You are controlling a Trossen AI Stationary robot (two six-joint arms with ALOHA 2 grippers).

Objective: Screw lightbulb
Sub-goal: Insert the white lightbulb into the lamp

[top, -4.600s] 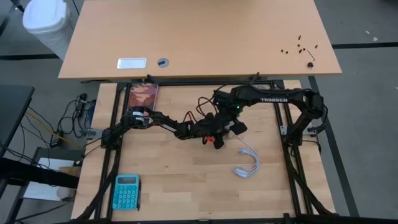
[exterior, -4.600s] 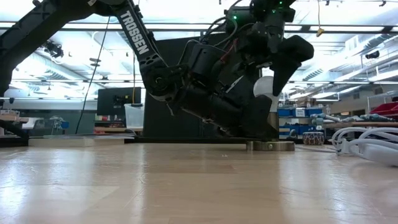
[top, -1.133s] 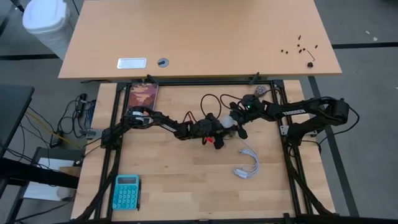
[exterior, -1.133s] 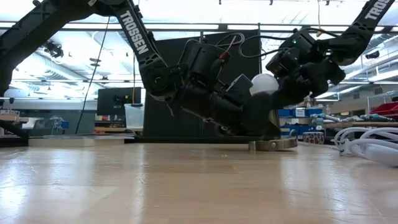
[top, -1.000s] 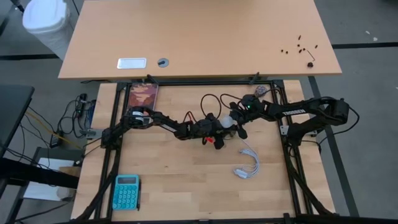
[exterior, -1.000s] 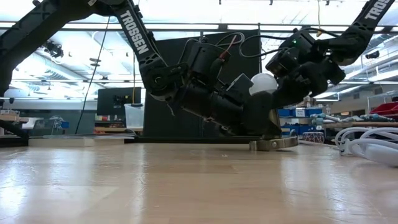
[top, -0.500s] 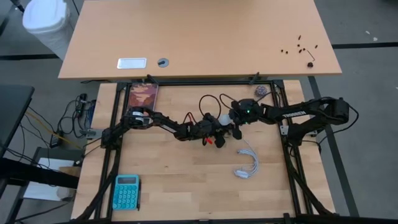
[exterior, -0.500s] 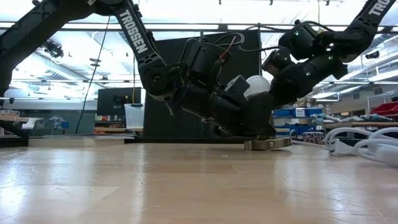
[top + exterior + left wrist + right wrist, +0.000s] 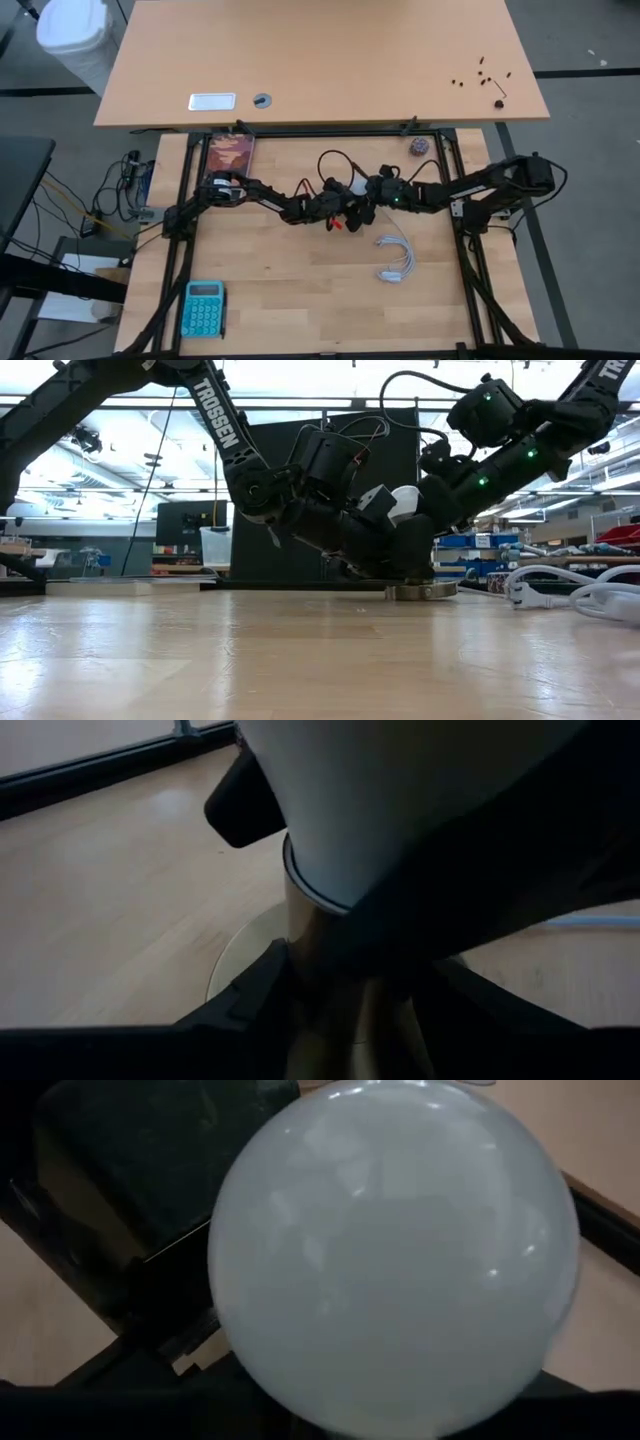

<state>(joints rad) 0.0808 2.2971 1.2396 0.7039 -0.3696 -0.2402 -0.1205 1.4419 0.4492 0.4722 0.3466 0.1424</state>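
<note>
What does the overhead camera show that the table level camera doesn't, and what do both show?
Only the high view shows the blue calculator and the upper desk. Only the low view shows the round socket base flat on the table and the room behind. Both show the two arms meeting at the lightbulb and the white cable.

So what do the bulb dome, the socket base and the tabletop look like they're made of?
The lightbulb dome looks like frosted white glass or plastic: milky, with soft highlights. The socket base seems metal with a dull brass-grey sheen. The table looks like pale wood, with plank seams and grain showing.
</note>
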